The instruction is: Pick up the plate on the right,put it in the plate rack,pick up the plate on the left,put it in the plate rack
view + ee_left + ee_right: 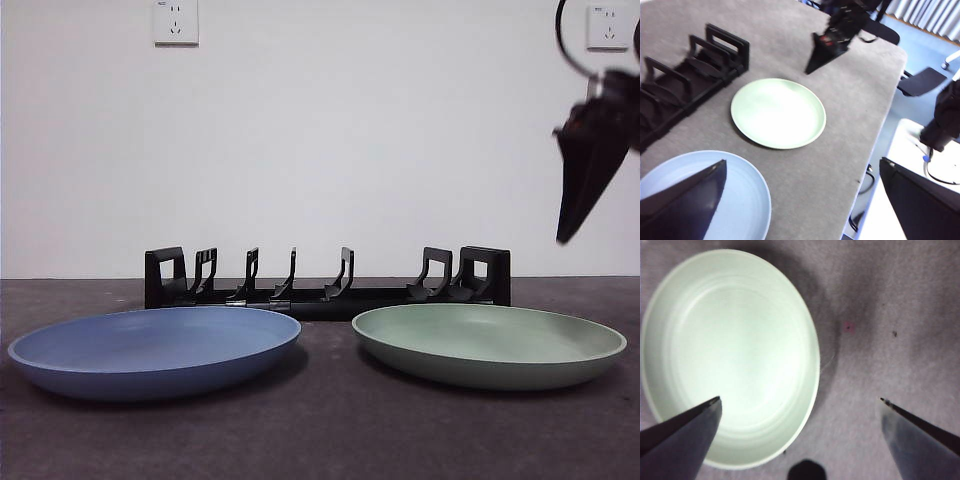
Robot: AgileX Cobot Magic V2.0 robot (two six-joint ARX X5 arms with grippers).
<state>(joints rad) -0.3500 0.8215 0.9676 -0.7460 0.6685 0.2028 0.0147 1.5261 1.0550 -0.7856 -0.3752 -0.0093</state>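
A green plate (490, 343) lies on the right of the table and a blue plate (155, 348) on the left. Behind them stands the black plate rack (327, 280), with no plate between its prongs. My right gripper (572, 225) hangs low above the green plate's right edge. In the right wrist view it (800, 398) is open, with the green plate (730, 355) below, partly under one jaw. My left gripper (802, 160) is open and holds nothing, off to the side of the blue plate (747, 200). The left wrist view also shows the green plate (777, 112), the rack (685, 75) and the right gripper (822, 50).
Grey felt covers the table (330, 430). Its front edge (880, 130) drops off not far past the green plate, with a chair (922, 80) and floor beyond. Two wall sockets (176, 22) sit high on the white back wall.
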